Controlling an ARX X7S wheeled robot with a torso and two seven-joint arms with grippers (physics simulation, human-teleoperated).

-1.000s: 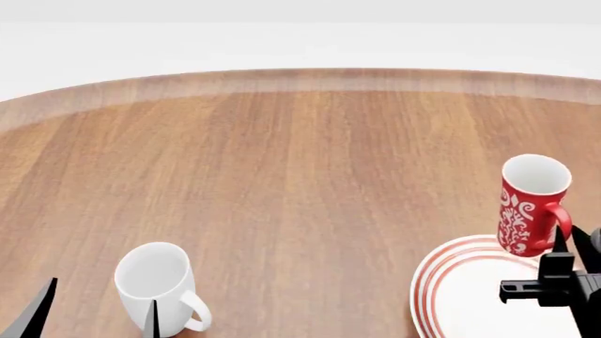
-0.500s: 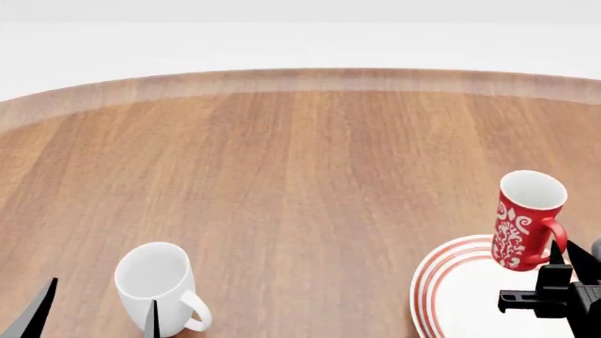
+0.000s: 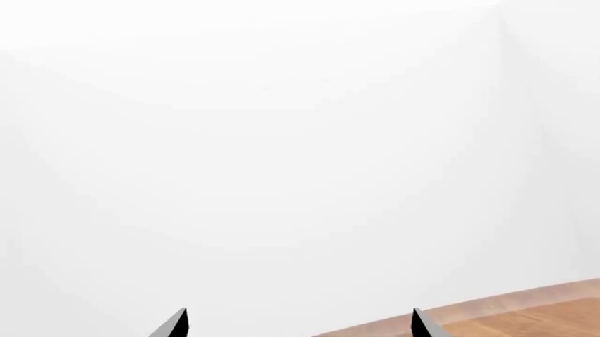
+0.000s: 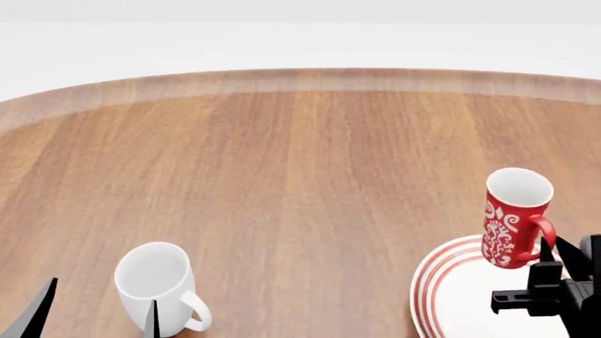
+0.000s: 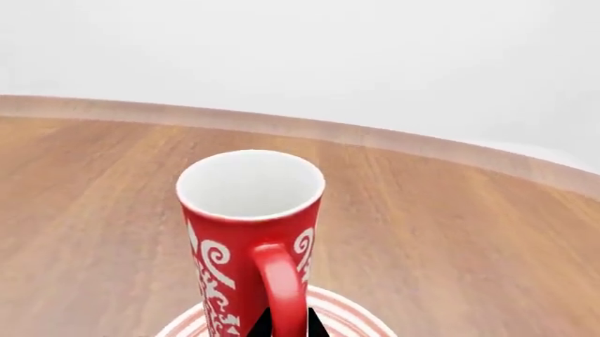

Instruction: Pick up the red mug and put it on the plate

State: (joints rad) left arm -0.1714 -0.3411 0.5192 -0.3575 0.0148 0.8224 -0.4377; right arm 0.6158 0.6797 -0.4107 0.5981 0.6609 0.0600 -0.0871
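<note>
The broad middle and far stretch of the wooden table [image 4: 300, 162] lies open to a passing gripper, with only the white mug [image 4: 157, 284] standing near the front left and the red mug [image 4: 511, 218] over the plate [image 4: 451, 296] at front right.

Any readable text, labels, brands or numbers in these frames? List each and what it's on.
None readable.
Red mug: white swirl ornament only, no letters or digits.
Plate: concentric red rings, no text.
White mug: plain.
Table: bare wood grain.
Left wrist view: white background and table edge, nothing written.
</note>
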